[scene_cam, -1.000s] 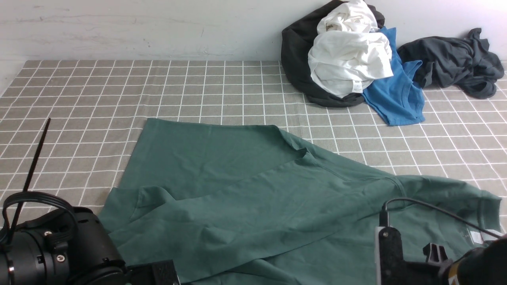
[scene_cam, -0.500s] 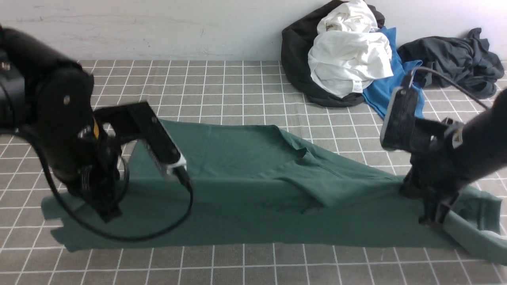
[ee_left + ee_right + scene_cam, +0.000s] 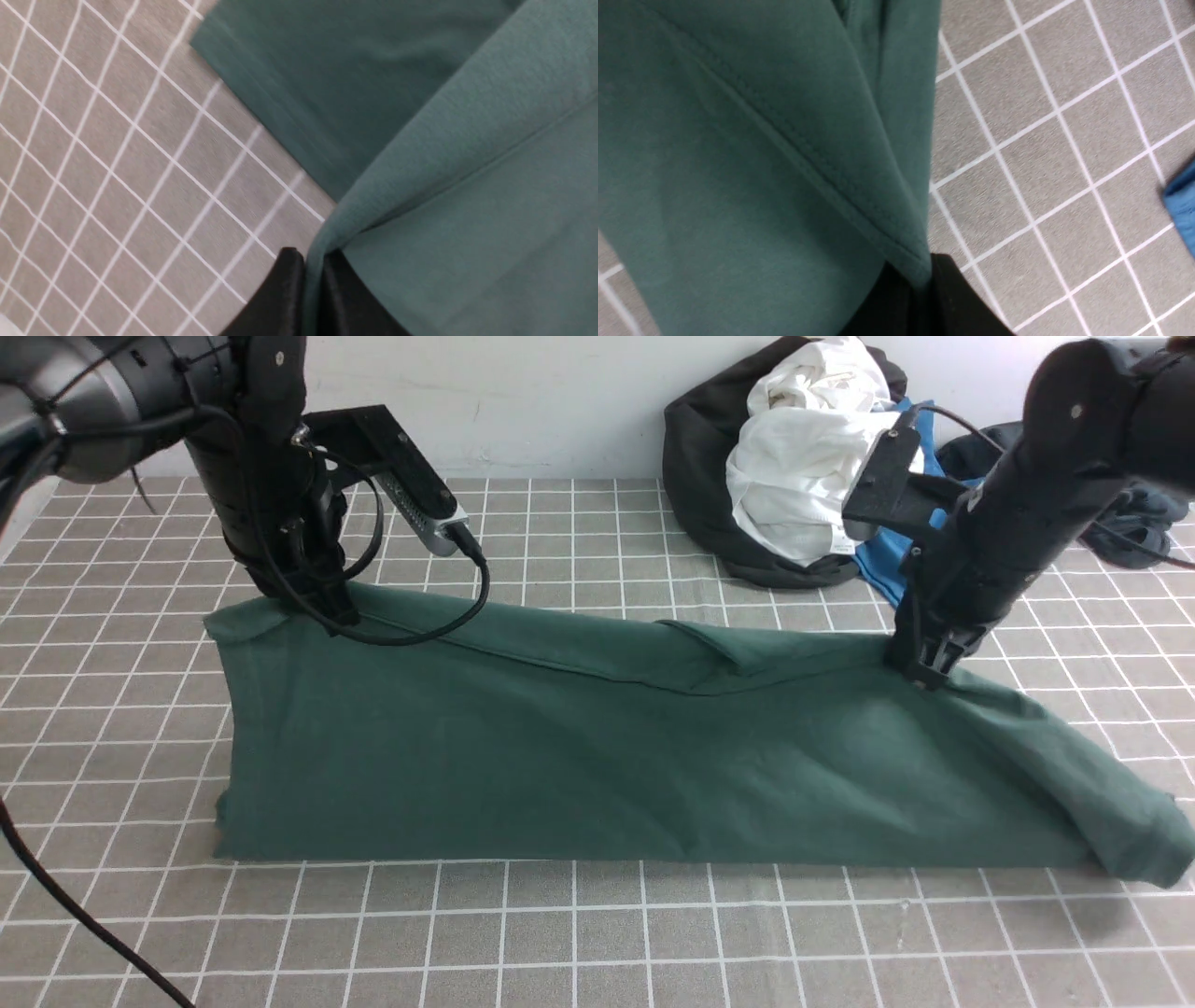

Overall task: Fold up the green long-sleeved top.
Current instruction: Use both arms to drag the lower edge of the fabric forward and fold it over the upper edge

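I swing near edge over to far side; top (image 3: 607, 756) now doubled lengthwise. Clamped on its edge: left claw (image 3: 334, 609), right claw (image 3: 924, 670). Release next, I judge.

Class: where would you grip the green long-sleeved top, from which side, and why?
Probably the two ends of the far edge of the green long-sleeved top, from above, where the left end effector and right end effector pinch it: it lies as a long flat band, so spread pinches keep that edge straight.
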